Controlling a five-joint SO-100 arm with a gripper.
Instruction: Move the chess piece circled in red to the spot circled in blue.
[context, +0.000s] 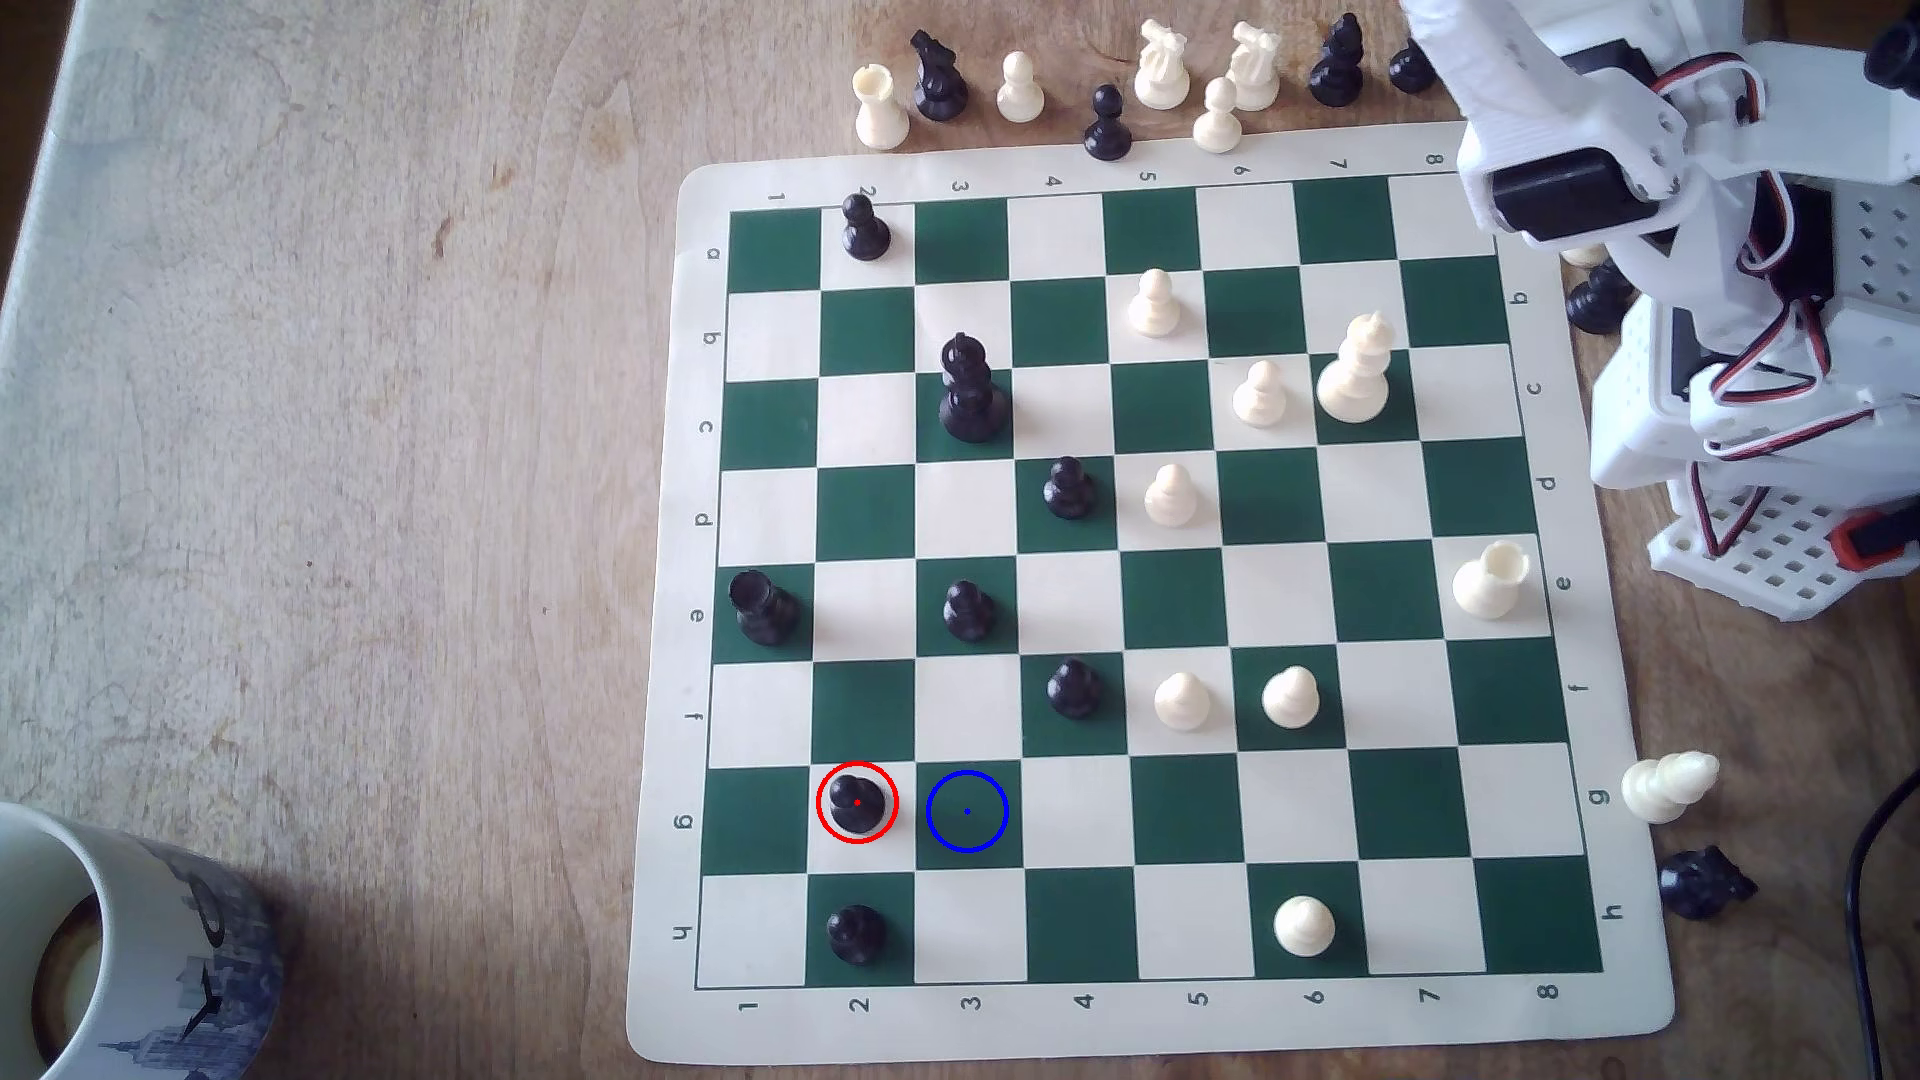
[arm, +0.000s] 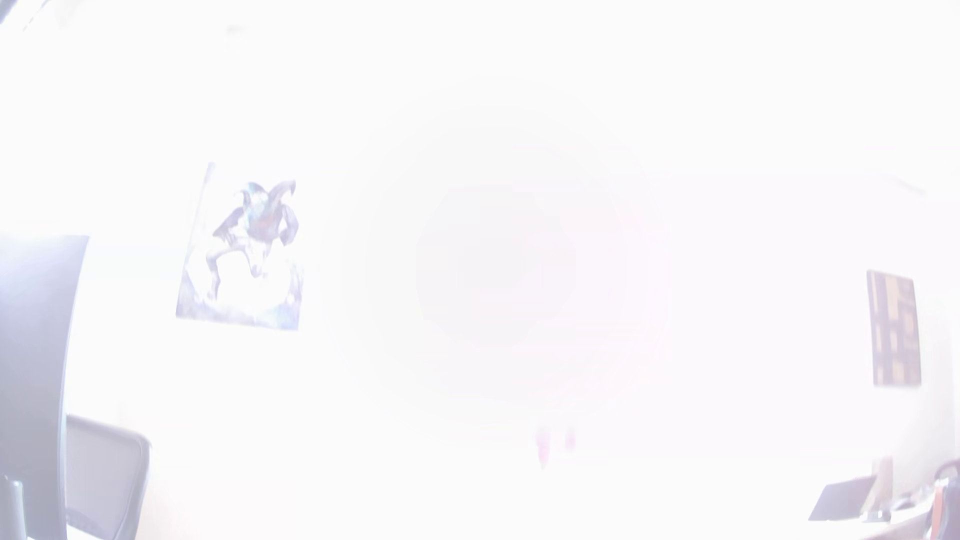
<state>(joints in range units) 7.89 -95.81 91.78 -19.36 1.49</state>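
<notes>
The chess piece (context: 857, 802), a small black pawn ringed in red, stands on a cream square in row g, column 2, near the board's lower left in the exterior view. The spot (context: 966, 811), a dark green square with a blue ring and dot, lies bare just to the pawn's right in that view. My white arm (context: 1621, 156) is folded up at the exterior view's upper right, off the board's corner and far from the pawn. How its jaws stand cannot be made out. The wrist view is washed out with glare and faces a room wall.
Black pawns (context: 857, 932) (context: 1073, 687) stand close to the spot. Other black and white pieces are spread over the green-and-cream board (context: 1174, 1023). Captured pieces (context: 1162, 68) line the far edge. A mug (context: 125, 955) sits at the exterior view's lower left.
</notes>
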